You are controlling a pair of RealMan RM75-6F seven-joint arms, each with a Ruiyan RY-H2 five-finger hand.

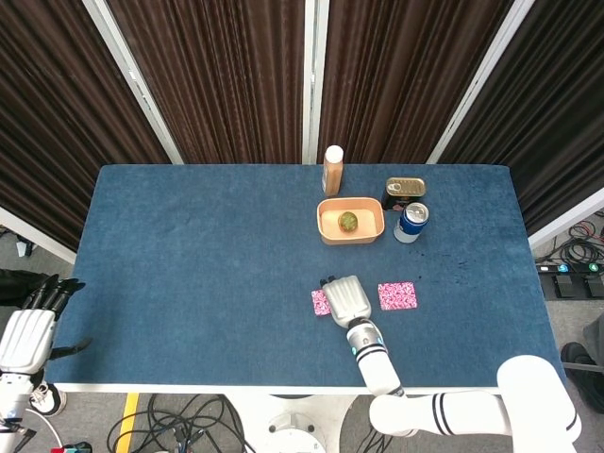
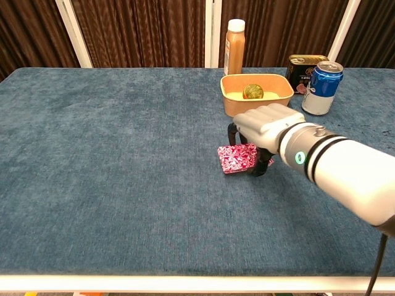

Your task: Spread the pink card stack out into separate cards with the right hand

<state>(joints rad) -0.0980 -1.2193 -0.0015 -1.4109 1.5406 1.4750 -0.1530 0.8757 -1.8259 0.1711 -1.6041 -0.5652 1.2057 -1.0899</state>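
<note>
The head view looks steeply down from above the near table (image 1: pixel 189 283) edge, taking in the whole top. The chest view sits low and close, facing across it. Both share the right hand (image 1: pixel 347 299) (image 2: pixel 266 126) and the orange bowl (image 1: pixel 330 231) (image 2: pixel 256 106) beyond it.

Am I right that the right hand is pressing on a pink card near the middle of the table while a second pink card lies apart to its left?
Not quite: the separate pink card lies to the right of the right hand, not its left, as the head view shows. The rest holds: the hand rests on a pink card near the middle of the table.
</note>
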